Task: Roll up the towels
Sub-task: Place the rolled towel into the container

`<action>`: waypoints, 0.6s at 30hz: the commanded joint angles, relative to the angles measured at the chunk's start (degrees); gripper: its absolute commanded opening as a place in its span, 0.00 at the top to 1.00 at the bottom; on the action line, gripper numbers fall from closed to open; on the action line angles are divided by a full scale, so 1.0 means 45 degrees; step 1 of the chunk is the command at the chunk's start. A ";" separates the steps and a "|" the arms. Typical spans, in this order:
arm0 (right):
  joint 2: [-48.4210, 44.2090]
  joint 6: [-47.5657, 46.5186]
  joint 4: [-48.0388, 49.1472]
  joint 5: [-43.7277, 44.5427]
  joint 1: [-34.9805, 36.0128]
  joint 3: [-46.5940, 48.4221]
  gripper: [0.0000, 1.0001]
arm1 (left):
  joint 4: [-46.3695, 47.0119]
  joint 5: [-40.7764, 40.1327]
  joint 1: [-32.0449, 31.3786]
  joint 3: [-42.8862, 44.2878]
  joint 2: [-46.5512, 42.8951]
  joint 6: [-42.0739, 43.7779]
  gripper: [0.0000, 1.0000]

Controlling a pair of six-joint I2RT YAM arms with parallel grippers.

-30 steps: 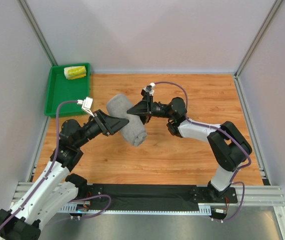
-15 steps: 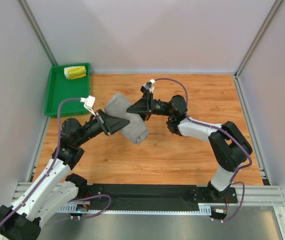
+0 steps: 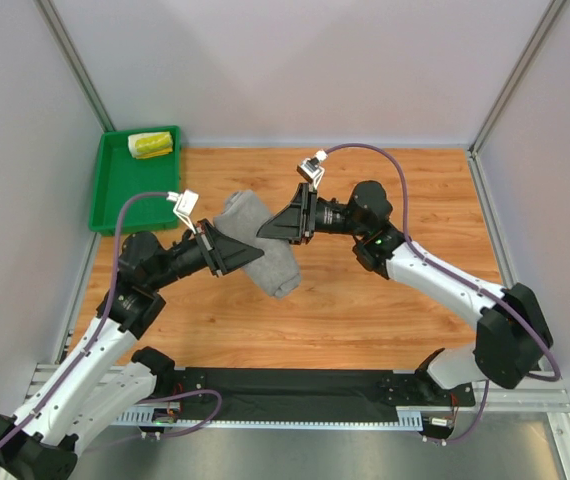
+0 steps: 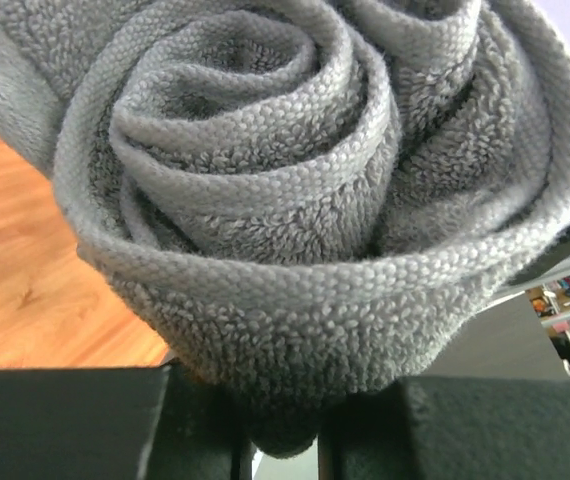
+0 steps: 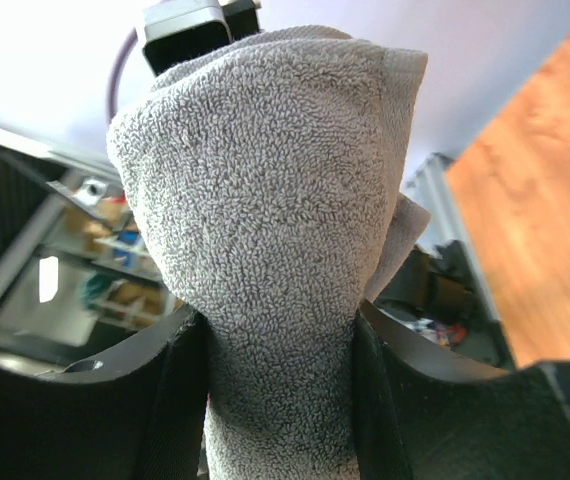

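The grey towel (image 3: 277, 268) is a thick roll held between both grippers over the middle of the wooden table (image 3: 405, 190). In the left wrist view its spiral end (image 4: 295, 170) fills the frame, and my left gripper (image 4: 285, 425) is shut on the lower rim of that end. My right gripper (image 5: 280, 380) is shut across the grey towel (image 5: 265, 200) from the other side. In the top view the left gripper (image 3: 245, 252) and right gripper (image 3: 267, 230) meet at the roll. The smaller white-yellow towel (image 3: 151, 145) lies rolled in the green tray (image 3: 115, 200).
The green tray sits at the table's back left corner against the left wall. Grey walls with metal posts close the table on three sides. A black strip and rail (image 3: 295, 385) run along the near edge between the arm bases.
My left gripper has closed onto the roll's end. The right arm has stretched out, its elbow swinging right and toward the near edge, and the roll has shifted slightly with it.
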 commanded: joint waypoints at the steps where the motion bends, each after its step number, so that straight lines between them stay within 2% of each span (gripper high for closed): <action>1: -0.1870 -0.4950 -0.5409 0.1505 0.0098 0.2199 0.51 | -0.4720 -0.1481 0.0361 -0.0644 0.0604 0.1066 1.00; 3: -0.2066 -0.5839 -0.7224 0.2384 0.0078 0.2609 0.41 | -0.4642 -0.1422 0.0361 -0.0645 0.0584 0.1027 1.00; 9: -0.2339 -0.6935 -0.9242 0.3618 -0.0507 0.2865 0.20 | -0.4465 -0.1383 0.0380 -0.0391 0.0428 0.0851 1.00; 15: -0.2885 -0.7816 -1.0905 0.4557 -0.1542 0.3140 0.15 | -0.5480 -0.1968 0.0614 0.0585 0.0428 0.1455 1.00; 18: -0.3276 -0.7777 -1.1063 0.4401 -0.1952 0.2847 0.14 | -0.5930 -0.2223 0.1471 0.1073 0.0428 0.1826 1.00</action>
